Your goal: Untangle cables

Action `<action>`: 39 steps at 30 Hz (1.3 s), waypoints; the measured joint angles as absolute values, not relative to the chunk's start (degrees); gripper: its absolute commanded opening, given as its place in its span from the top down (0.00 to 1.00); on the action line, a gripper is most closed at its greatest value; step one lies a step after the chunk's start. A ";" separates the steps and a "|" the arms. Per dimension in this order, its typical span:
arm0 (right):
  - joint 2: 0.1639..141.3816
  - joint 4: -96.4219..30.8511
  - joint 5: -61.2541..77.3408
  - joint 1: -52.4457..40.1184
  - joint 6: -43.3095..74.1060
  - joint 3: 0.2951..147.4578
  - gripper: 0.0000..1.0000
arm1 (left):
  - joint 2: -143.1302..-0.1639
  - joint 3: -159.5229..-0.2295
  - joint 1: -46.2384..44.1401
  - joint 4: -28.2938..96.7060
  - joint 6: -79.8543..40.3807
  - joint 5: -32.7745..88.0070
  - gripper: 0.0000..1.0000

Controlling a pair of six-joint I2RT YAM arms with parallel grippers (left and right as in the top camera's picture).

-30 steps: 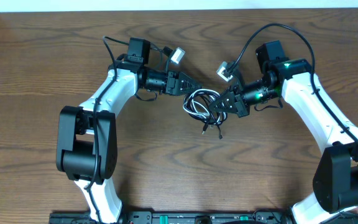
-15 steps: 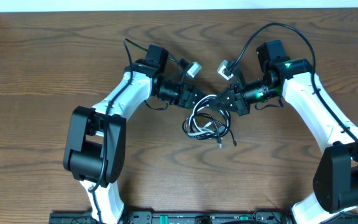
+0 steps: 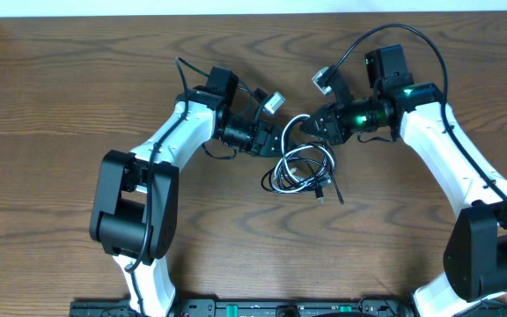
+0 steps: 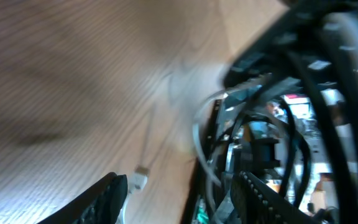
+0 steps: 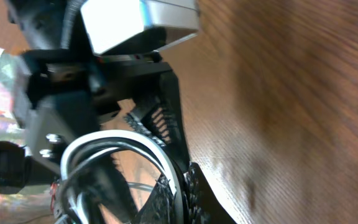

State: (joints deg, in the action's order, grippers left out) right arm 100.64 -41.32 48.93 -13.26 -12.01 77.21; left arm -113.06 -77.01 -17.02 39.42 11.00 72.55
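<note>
The white cable (image 3: 296,158) and the black cable (image 3: 322,179) lie as one tangled coil at the table's middle, with black plug ends (image 3: 321,199) trailing toward the front. My right gripper (image 3: 313,123) is shut on the white cable at the coil's top and holds that part raised; the right wrist view shows the white loop (image 5: 104,140) pinched between its fingers (image 5: 185,180). My left gripper (image 3: 276,143) is open just left of the coil. In the left wrist view its jaws (image 4: 180,182) stand wide apart, with a white plug (image 4: 139,182) and white cord (image 4: 199,134) between them.
The wooden table (image 3: 60,176) stretches to both sides. A pale wall edge (image 3: 236,7) runs along the back. The arms' base rail (image 3: 236,308) lies at the front. A thick black robot wire (image 3: 385,31) arcs over the right arm.
My right gripper has moved toward the back with the white cable, drawing the coil slightly right. My left arm swung right toward the coil, and is still moving.
</note>
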 measured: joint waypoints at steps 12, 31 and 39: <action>100.64 -36.47 47.20 -13.26 -8.73 77.21 0.99 | -113.08 -77.01 -16.29 39.09 11.07 77.82 0.37; 100.64 -35.77 42.24 -12.21 -4.75 77.08 0.99 | -113.06 -77.23 -24.86 36.64 7.75 56.99 0.91; 100.64 -34.65 41.54 -9.80 -0.05 77.12 0.99 | -113.06 -77.23 -27.09 34.09 -2.39 42.09 0.93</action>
State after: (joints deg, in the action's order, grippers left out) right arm 100.64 -34.65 41.54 -9.80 -0.05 77.12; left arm -113.06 -77.23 -27.09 34.09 -2.39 42.09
